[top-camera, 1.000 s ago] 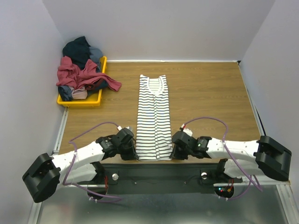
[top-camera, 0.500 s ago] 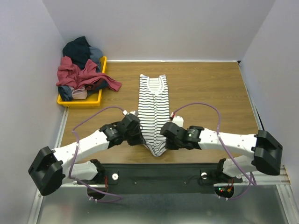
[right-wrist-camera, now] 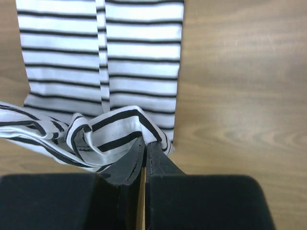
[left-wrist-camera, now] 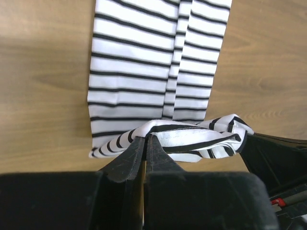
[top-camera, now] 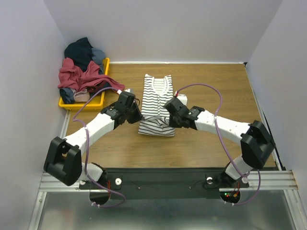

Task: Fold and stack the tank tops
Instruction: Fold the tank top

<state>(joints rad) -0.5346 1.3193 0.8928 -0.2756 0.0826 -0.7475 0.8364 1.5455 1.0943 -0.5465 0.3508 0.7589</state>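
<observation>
Striped tank top [top-camera: 156,93] hem pinched: L claw [left-wrist-camera: 145,139], R claw [right-wrist-camera: 145,144].

Lit brightly and evenly from above in the top view, with only faint, soft-edged shadows on the table [top-camera: 216,86] beside the arms. Pale and slightly washed out on the walls. Crisp on the striped tank top [left-wrist-camera: 134,52] in both wrist views. Dark and soft-focused along the bottom of those frames, around the left gripper [left-wrist-camera: 145,140] and right gripper [right-wrist-camera: 145,144]. Gentle shadow under the lifted cloth.
</observation>
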